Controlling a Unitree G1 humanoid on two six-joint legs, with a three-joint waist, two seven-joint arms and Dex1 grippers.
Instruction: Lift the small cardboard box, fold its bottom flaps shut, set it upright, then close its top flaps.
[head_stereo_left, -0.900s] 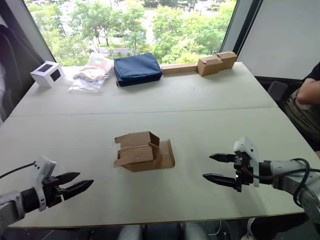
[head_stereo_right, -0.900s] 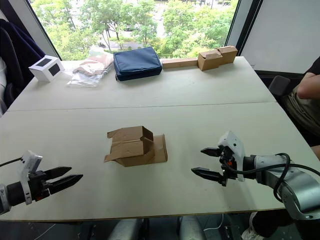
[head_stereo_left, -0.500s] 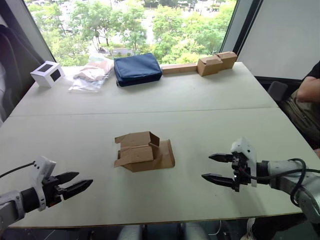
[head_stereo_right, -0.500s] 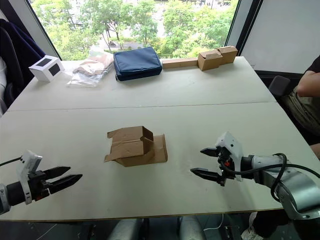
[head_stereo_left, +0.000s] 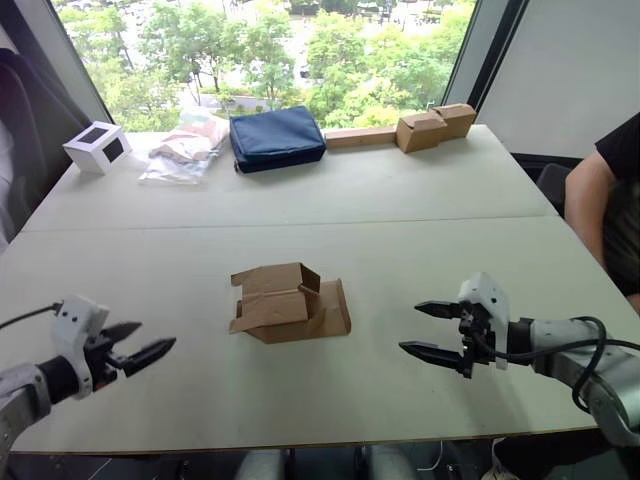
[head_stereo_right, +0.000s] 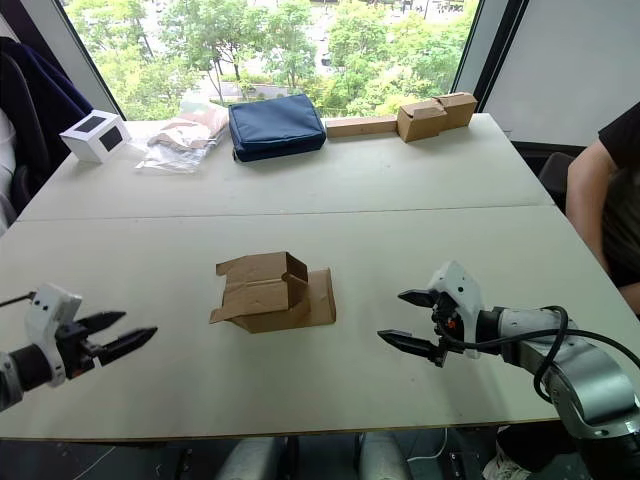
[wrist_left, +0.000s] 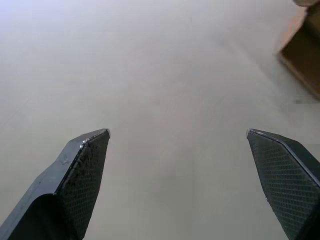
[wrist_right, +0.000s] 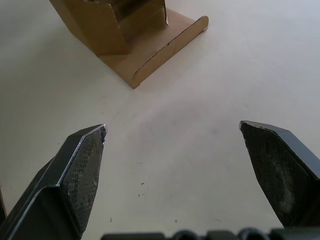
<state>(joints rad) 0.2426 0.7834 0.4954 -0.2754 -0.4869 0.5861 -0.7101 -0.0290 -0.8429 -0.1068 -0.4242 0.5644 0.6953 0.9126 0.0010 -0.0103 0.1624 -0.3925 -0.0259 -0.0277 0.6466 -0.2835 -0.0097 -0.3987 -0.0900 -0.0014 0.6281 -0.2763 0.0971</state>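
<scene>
The small cardboard box (head_stereo_left: 288, 302) lies on its side in the middle of the white table (head_stereo_left: 400, 200), brown, with its flaps splayed open and one flap flat on the tabletop. My right gripper (head_stereo_left: 422, 329) hovers open to the right of the box, a short gap away, pointing toward it. In the right wrist view the box (wrist_right: 125, 30) sits ahead of the open fingers. My left gripper (head_stereo_left: 145, 343) is open near the table's front left, well left of the box. A corner of the box (wrist_left: 305, 55) shows in the left wrist view.
Along the far edge stand a white box with a black panel (head_stereo_left: 96, 147), a plastic bag (head_stereo_left: 185, 145), a navy pouch (head_stereo_left: 276, 138) and two tan boxes on a long cardboard strip (head_stereo_left: 420, 125). A person's arm (head_stereo_left: 590, 200) is at the table's right side.
My left gripper has moved forward, toward the far side of the table. My right gripper has crept slightly left toward the box. The person's arm at the right has shifted.
</scene>
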